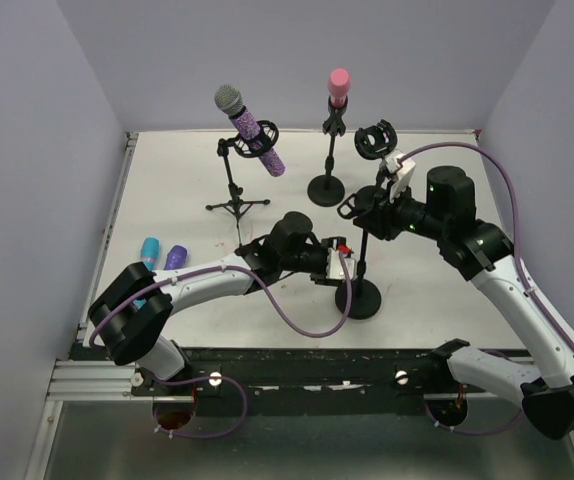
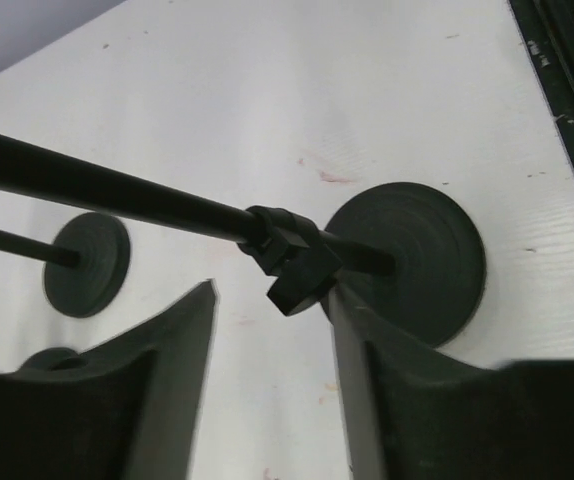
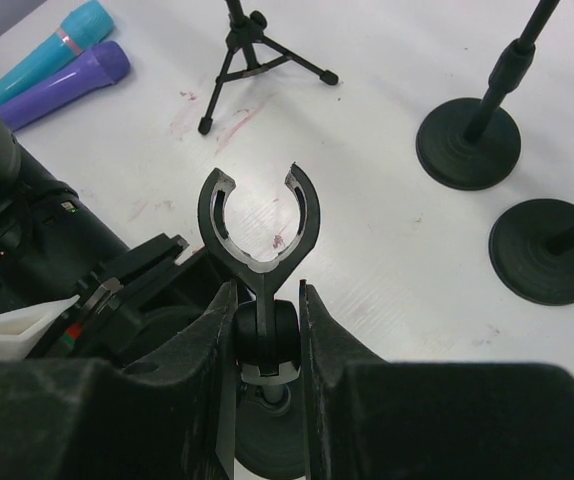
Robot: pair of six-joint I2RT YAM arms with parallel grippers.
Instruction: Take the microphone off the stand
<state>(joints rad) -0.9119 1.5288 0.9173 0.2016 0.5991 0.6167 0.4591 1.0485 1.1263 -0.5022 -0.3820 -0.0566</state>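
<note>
Stand clip (image 3: 258, 222), lower stem probably clamped, half-hidden

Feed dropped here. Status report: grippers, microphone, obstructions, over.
Right gripper shut on empty clip. Left gripper open at its stand pole. Pink microphone and glitter microphone clipped at back. No obstruction seen.

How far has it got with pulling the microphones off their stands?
Done: the near stand's clip is empty; two mics lie on the table. In hand: right hand grips that clip's neck, left hand is open at its pole. Left: glitter mic and pink mic, still mounted.
</note>
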